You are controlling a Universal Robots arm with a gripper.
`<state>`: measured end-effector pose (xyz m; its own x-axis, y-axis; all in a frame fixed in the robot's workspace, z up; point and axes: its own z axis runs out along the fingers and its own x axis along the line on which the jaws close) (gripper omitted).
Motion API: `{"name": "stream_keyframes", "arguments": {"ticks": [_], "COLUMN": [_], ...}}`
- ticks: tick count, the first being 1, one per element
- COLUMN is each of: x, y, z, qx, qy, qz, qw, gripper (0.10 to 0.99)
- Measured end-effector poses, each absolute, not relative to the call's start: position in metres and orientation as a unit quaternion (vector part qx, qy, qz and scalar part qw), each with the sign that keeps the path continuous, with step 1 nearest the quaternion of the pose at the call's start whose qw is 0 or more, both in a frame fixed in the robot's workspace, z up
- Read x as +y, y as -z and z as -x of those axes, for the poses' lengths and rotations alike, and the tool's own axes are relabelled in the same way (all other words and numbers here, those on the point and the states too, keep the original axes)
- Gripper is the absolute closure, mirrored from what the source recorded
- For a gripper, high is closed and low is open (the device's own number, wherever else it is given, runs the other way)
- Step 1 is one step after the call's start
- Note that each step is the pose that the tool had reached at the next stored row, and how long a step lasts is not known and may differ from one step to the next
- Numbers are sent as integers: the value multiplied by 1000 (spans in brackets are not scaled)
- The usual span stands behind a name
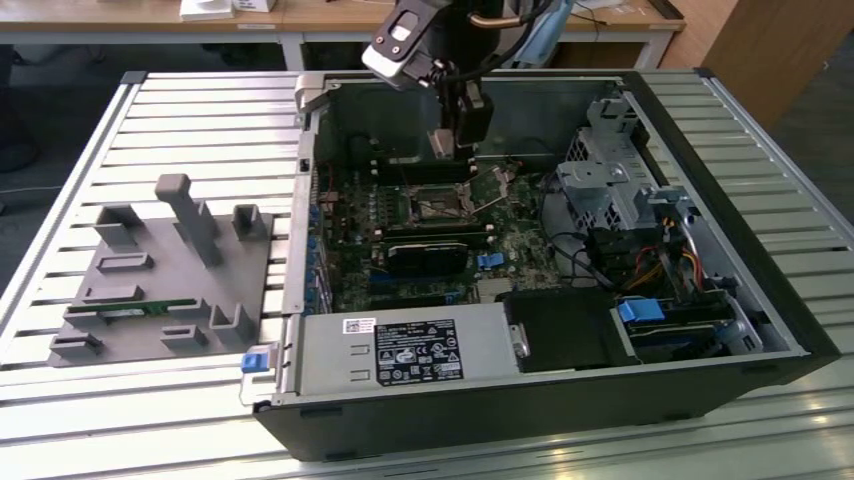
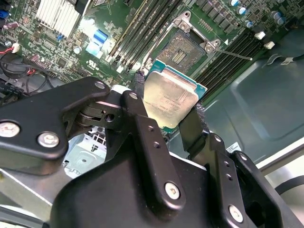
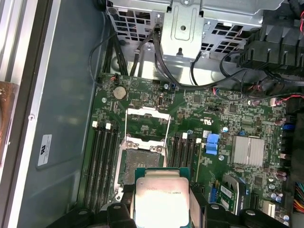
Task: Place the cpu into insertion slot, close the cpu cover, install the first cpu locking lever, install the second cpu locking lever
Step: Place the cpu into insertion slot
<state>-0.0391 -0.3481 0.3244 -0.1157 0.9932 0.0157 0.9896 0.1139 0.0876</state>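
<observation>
Hanging inside the case (image 1: 534,410) above the board (image 3: 223,118), the gripper (image 1: 461,150) is clenched on the cpu (image 2: 173,97) by two opposite edges. The cpu rides level, metal top up, above the open socket (image 3: 142,164).

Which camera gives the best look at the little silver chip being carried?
The second wrist view: the small square chip with a dull silver metal top sits close and clear, clamped between the black fingers. The first wrist view shows its top face too, partly cropped. In the exterior view it is too small to tell.
</observation>
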Motion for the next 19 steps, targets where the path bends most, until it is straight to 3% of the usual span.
{"name": "stream_keyframes", "arguments": {"ticks": [19], "x": [-348], "y": [-317], "z": [39], "qx": [746], "qy": [-38], "qz": [-665], "qw": [23], "gripper": [545]}}
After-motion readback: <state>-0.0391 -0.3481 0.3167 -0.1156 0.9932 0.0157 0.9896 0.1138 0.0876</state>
